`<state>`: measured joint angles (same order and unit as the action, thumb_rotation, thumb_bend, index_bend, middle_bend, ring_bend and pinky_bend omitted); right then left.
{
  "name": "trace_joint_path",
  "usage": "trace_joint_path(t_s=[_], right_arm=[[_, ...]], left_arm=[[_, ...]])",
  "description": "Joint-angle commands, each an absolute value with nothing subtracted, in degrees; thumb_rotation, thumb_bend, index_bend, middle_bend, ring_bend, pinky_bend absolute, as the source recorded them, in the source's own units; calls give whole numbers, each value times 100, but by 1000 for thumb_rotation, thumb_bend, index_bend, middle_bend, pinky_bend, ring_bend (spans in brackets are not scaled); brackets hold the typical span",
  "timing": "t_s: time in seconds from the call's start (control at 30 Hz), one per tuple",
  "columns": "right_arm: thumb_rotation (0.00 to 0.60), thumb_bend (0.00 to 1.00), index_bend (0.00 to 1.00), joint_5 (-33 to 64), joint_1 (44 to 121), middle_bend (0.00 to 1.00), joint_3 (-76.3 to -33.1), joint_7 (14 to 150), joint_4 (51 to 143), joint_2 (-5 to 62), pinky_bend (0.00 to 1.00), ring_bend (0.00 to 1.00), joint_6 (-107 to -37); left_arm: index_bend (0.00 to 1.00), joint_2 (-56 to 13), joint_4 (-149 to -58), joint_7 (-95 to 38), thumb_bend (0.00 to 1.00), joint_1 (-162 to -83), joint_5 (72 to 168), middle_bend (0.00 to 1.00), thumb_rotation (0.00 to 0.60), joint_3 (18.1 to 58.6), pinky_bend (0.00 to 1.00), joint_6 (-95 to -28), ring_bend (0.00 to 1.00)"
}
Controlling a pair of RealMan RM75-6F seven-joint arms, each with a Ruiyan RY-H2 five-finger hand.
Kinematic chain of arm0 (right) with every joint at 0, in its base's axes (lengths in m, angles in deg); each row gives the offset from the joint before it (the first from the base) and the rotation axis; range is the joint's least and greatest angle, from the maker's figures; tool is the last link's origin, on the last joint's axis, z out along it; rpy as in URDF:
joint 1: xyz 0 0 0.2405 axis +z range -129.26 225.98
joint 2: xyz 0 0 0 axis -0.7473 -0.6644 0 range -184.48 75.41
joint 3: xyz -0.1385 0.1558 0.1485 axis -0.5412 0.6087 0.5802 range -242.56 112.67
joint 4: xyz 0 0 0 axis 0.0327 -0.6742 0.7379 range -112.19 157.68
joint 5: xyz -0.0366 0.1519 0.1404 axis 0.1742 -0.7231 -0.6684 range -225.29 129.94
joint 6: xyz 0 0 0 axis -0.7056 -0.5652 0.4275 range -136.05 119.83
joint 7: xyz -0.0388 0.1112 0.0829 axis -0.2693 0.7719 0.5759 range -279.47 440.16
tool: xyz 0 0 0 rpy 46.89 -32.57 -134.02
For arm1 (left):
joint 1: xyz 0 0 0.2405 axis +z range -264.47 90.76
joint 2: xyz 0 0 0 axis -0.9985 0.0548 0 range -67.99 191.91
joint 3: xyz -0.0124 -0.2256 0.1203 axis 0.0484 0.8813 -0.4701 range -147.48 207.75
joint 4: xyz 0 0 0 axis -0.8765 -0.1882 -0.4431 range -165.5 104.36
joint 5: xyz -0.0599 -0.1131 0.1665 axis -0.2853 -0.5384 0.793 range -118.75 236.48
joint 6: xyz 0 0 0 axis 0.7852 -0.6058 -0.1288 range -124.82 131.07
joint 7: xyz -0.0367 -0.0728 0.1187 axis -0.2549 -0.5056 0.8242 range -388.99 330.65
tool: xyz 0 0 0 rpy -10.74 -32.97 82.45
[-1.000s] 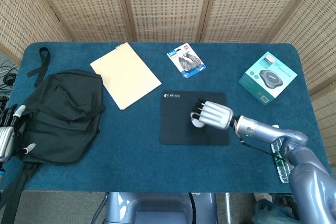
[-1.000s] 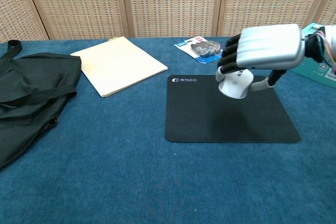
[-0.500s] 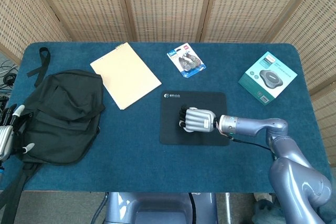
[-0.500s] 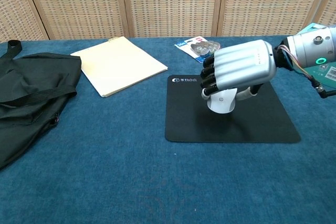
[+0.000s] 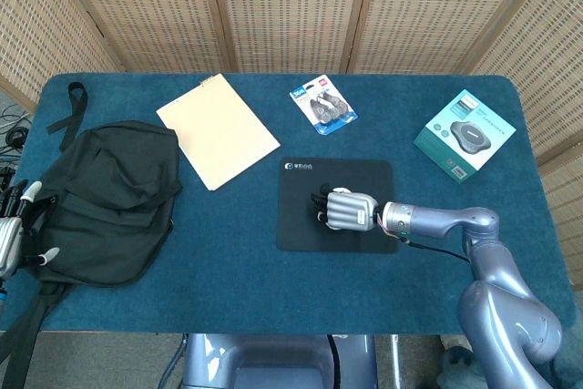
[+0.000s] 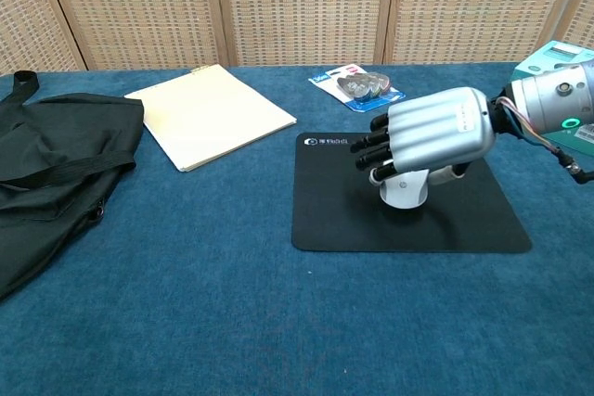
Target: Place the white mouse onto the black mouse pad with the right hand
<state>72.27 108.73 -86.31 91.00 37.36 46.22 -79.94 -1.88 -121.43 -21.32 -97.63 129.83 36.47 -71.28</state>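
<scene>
The black mouse pad (image 5: 299,227) (image 6: 339,215) lies mid-table. On it sits the white mouse (image 6: 406,194), under the palm of my right hand (image 5: 347,210) (image 6: 434,132). The dark fingers (image 6: 372,149) stretch out to the left, spread apart and clear of the mouse, while the thumb lies by the mouse's right side. From the head view the hand covers the mouse almost entirely. My left hand (image 5: 13,230) stays at the table's far left edge beside the bag, fingers apart and holding nothing.
A black bag (image 5: 105,193) (image 6: 46,155) fills the left side. A beige folder (image 5: 217,131) (image 6: 209,113) lies behind the pad's left. A blister pack (image 5: 322,107) (image 6: 364,86) sits behind the pad, and a teal box (image 5: 465,135) (image 6: 561,53) at back right.
My right hand carried the mouse left and down onto the pad. Its fingers, curled over the mouse half a second ago, have now spread outward. The left hand stayed still.
</scene>
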Motion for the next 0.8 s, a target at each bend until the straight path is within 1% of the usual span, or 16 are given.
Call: trace_joint_path(t_s=[0.03,0.13,0.17,0.33,0.43,0.53,0.57,0.6,0.7,0.77,0.8], right_arm=[[600,479,0,7186,10846,0,-8646,9076,3716,4612,191,0,-7948],[600,437,0,7137,10820,0,-8645,8988,3729,4583,89,0,-7932],[600,425,0,7112,10807,0,-8637,8954,3749,4570,75,0,-7929],[600,397,0,6909,10683,0,-8491,8800,3920,4425,55,0,-8110],[600,385,0,6571,10395,0,-8193,8677,4249,4159,47,0,-8592],[600,354,0,5999,9905,0,-7754,8619,4829,3820,47,0,-8949],[600,345,0,5710,9651,0,-7550,8561,5132,3657,47,0,-9078],[600,330,0,5555,9490,0,-7444,8503,5367,3546,47,0,-9167],[600,285,0,4847,8856,0,-7057,8509,6249,3113,23,0,-9303],[600,205,0,4516,8529,0,-6912,8486,6809,2855,3,0,-9354],[600,135,0,4242,8262,0,-6813,8513,7205,2682,0,0,-9401]], left_arm=[[0,-176,-12156,-2143,0,-9757,13001,0,600,3639,0,-7140,0],[0,-158,-12178,-2159,0,-9753,13020,0,600,3625,0,-7140,0],[0,-152,-12183,-2168,0,-9751,13027,0,600,3623,0,-7144,0],[0,-123,-12220,-2217,0,-9738,13070,0,600,3616,0,-7177,0],[0,-85,-12232,-2297,0,-9722,13096,0,600,3617,0,-7199,0],[0,-40,-12254,-2381,0,-9696,13149,0,600,3608,0,-7241,0],[0,-25,-12268,-2408,0,-9684,13186,0,600,3598,0,-7263,0],[0,-12,-12284,-2431,0,-9674,13221,0,600,3588,0,-7284,0],[0,48,-12362,-2531,0,-9622,13382,0,600,3535,0,-7381,0],[0,84,-12400,-2602,0,-9591,13461,0,600,3514,0,-7439,0],[0,106,-12422,-2641,0,-9566,13517,0,600,3502,0,-7492,0]])
